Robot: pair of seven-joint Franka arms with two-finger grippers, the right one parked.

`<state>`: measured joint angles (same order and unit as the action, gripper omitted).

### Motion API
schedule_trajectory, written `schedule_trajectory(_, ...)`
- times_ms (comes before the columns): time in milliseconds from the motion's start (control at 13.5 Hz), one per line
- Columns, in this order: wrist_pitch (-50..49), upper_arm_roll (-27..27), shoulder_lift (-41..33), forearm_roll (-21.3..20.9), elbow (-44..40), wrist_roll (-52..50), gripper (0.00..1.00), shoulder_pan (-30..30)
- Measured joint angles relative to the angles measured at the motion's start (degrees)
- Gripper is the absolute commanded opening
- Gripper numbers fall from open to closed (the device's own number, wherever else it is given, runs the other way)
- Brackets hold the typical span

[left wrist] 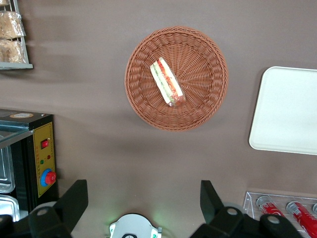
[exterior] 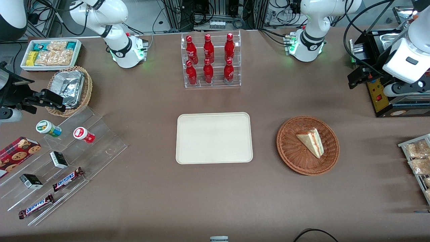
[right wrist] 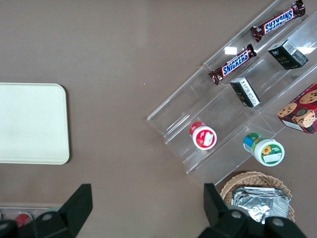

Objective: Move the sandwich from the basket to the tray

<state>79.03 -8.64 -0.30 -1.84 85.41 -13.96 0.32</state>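
I see the gripper (left wrist: pixel 143 203) spread wide, high above bare tablecloth (exterior: pixel 262 111). Sandwich (exterior: pixel 311 141) lies inside basket (exterior: pixel 292 158), clear of its rim. Tray (exterior: pixel 214 138) sits apart, open cloth between.

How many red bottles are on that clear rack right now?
6: three on the upper tier of the clear rack, three on the lower tier nearer the front camera, e.g. red bottles. The gripper is open, hovering away from the basket.
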Motion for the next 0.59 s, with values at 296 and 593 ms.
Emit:
schedule_trajectory(296, 0.00, 0.00, 0.01, -0.11, 0.01, 0.00, 1.00, 0.00)
schedule_trajectory(593, 0.40, 0.06, 0.01, -0.29, 0.58, 0.00, 1.00, 0.04)
